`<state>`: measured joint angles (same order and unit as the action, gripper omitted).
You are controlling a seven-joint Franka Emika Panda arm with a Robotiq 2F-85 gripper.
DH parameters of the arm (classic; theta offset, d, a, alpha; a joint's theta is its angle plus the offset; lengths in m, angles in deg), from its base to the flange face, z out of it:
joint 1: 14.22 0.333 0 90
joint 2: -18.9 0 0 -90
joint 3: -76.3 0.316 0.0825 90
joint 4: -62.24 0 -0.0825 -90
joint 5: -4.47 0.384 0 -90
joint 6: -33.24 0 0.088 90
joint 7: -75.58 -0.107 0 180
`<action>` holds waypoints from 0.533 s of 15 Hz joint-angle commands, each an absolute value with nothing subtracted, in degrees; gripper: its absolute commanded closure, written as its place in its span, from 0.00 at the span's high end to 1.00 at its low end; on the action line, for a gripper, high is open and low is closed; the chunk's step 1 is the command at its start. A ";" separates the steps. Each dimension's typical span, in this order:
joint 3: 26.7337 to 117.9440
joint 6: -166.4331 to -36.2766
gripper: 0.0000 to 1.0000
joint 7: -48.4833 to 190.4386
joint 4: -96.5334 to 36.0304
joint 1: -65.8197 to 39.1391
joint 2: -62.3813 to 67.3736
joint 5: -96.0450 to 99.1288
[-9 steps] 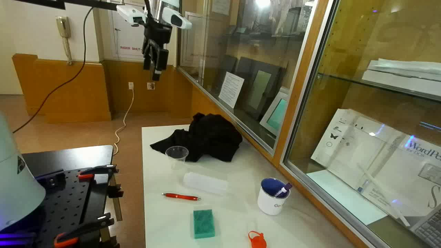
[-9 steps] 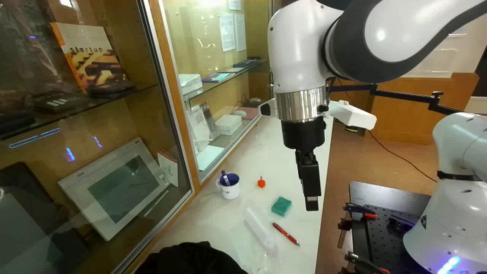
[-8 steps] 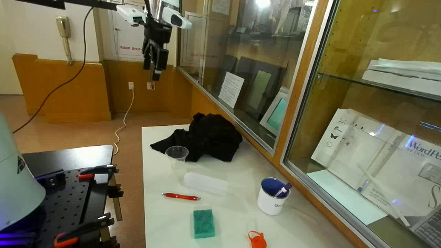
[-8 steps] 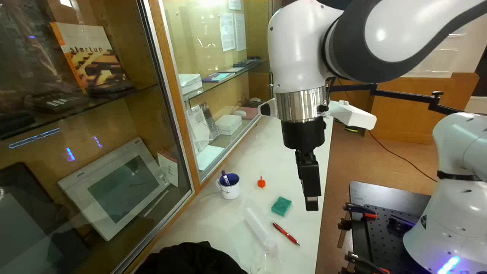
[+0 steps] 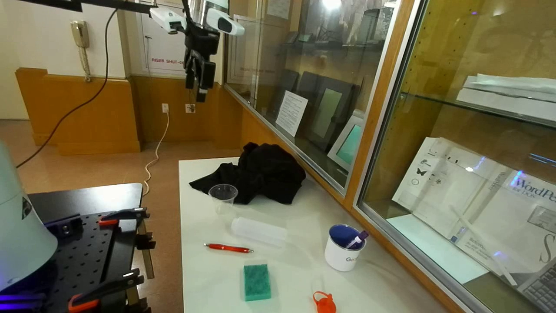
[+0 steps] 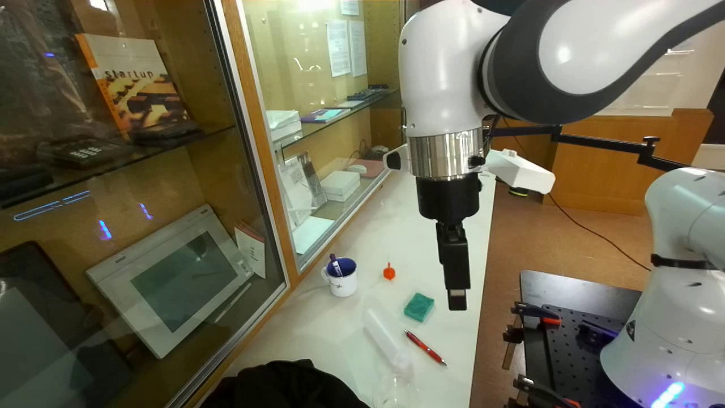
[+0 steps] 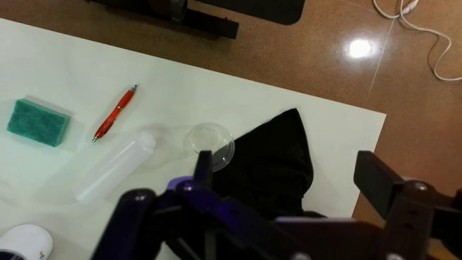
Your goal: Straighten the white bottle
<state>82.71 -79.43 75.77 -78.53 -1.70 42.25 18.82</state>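
The white bottle [image 5: 259,231] is pale and translucent. It lies on its side on the white table [image 5: 208,287], as both exterior views show [image 6: 384,340]. In the wrist view the bottle [image 7: 116,167] lies at the lower left, its narrower neck end toward the clear cup. My gripper [image 7: 284,160] is open and empty, its fingers wide apart at the lower right of the wrist view. In both exterior views the gripper [image 5: 196,90] hangs high above the table, well apart from the bottle, pointing down [image 6: 457,300].
A clear plastic cup [image 7: 208,139] stands close to the bottle's neck end, against a black cloth [image 5: 269,174]. A red pen [image 5: 228,248] and a green sponge [image 5: 257,282] lie nearby. A white mug [image 5: 343,256] holds a marker. An orange item [image 5: 325,303] lies beyond. Glass cabinets border the table.
My gripper has moved slightly, a little to the right in an exterior view and a little to the left in the opposite one. The bottle and the other objects have not moved.
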 commanded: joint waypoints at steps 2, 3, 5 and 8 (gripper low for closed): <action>83.54 -88.91 1.00 71.25 -78.88 -5.35 39.83 16.93; 83.37 -91.54 1.00 70.17 -79.04 -6.24 38.91 16.50; 83.32 -96.85 1.00 66.96 -79.45 -8.46 36.72 14.30; 82.78 -103.51 1.00 61.14 -79.93 -11.87 31.93 10.42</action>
